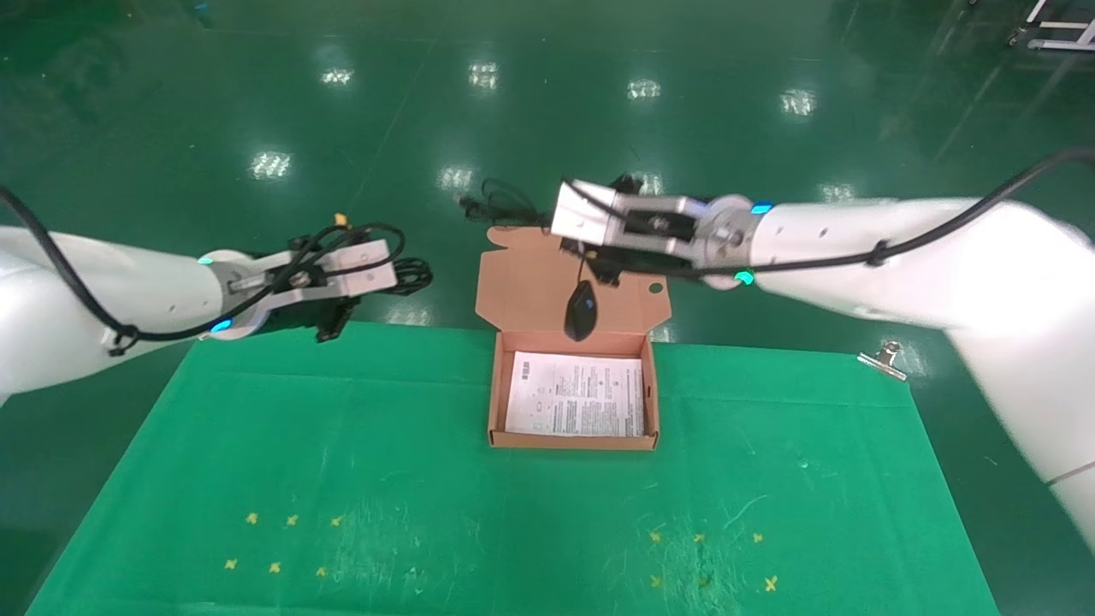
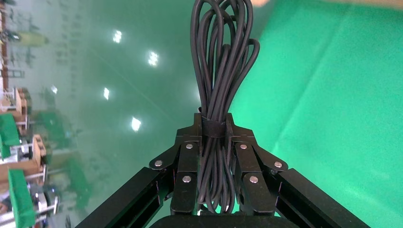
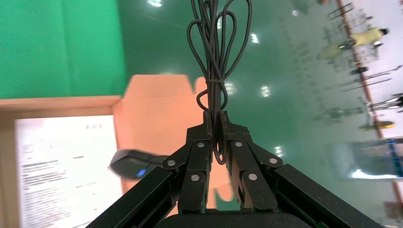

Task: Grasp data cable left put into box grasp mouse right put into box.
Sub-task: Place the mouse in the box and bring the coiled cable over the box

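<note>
Green cloth over the worktop, with small yellow marks near the front. Orange-brown box open in the middle of the cloth, lid flap folded back on the far side, a printed white paper sheet flat inside. Left gripper up in the air by the far left edge of the worktop, well apart from the box, fingers closed narrow on the data cable, a black looped bundle with a band around it, loops sticking out past the fingertips. Right gripper above the far side of the box, fingers pinched narrow on the bundled cord. Black mouse hanging from that cord, just over the far wall of the box, against the lid flap, a tiny blue light on it. Silver clip at the far right corner of the cloth.
</note>
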